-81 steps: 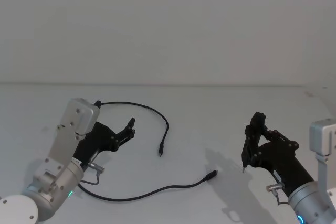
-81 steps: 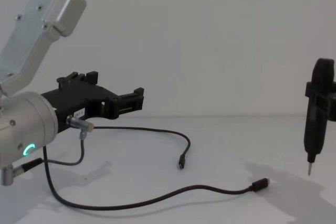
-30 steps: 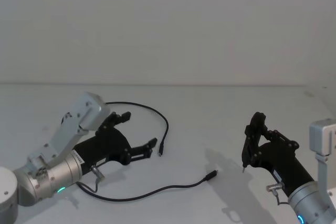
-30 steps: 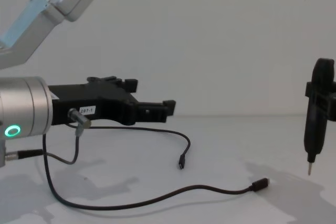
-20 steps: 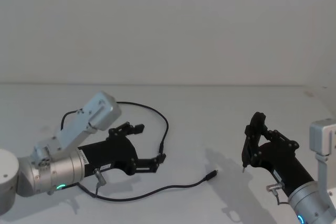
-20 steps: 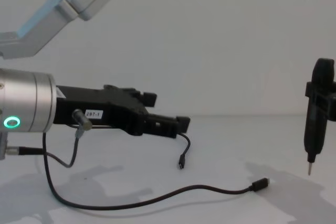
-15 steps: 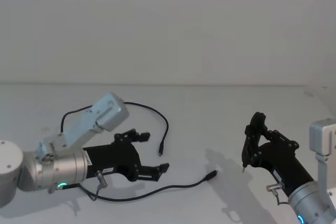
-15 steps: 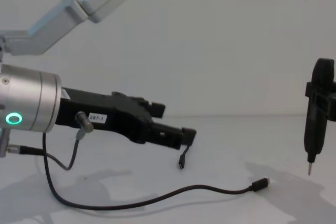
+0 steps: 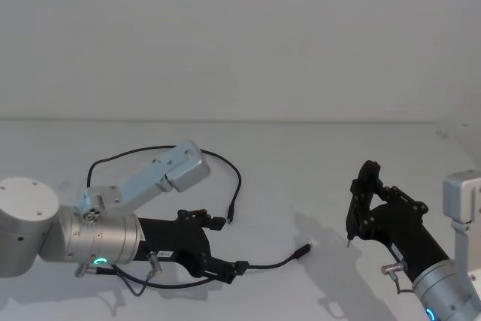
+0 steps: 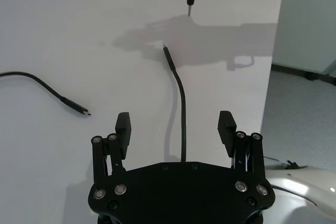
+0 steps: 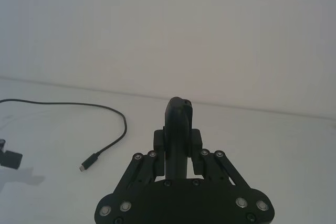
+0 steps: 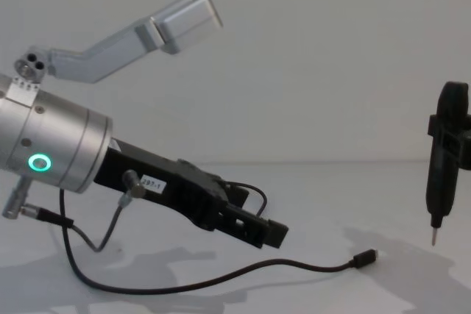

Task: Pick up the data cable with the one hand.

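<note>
Head view shows the data cable lying looped on the white table, unmoved; the left gripper, fingers spread, has dropped forward to straddle the near strand behind its plug, while the right gripper stays parked, clamping a pen-like tool

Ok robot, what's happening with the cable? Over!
Left gripper open, low, straddling the data cable, not gripped yet. Right gripper parked right, shut on pen tool. Nothing in the way. Over.
</note>
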You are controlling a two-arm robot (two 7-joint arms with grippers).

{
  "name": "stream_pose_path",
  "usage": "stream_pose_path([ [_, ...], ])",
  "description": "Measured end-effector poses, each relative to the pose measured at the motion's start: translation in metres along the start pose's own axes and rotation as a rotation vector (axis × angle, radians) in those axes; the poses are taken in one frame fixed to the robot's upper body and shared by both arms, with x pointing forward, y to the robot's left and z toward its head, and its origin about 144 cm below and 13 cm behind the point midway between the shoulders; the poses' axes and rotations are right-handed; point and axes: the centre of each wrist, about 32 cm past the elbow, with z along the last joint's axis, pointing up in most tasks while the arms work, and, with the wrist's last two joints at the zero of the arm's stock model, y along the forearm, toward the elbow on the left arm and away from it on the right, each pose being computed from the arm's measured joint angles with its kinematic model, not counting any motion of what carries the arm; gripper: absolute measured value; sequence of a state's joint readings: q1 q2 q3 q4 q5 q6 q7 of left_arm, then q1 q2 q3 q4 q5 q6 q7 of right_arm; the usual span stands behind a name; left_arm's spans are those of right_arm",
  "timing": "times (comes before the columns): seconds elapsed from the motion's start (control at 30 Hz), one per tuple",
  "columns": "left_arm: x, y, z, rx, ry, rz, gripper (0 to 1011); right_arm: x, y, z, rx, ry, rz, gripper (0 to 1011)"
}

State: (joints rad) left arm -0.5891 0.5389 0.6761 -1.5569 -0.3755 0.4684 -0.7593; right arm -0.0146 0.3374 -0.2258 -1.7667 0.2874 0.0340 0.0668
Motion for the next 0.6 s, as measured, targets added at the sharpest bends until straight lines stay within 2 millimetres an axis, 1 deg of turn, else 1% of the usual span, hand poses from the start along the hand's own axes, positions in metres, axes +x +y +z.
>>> stream_pose_path([
  [0.6, 0.004, -0.021, 0.011, 0.078, 0.087, -0.031, 1001, 0.000, 0.000, 0.000, 0.000, 0.000, 0.000, 279],
])
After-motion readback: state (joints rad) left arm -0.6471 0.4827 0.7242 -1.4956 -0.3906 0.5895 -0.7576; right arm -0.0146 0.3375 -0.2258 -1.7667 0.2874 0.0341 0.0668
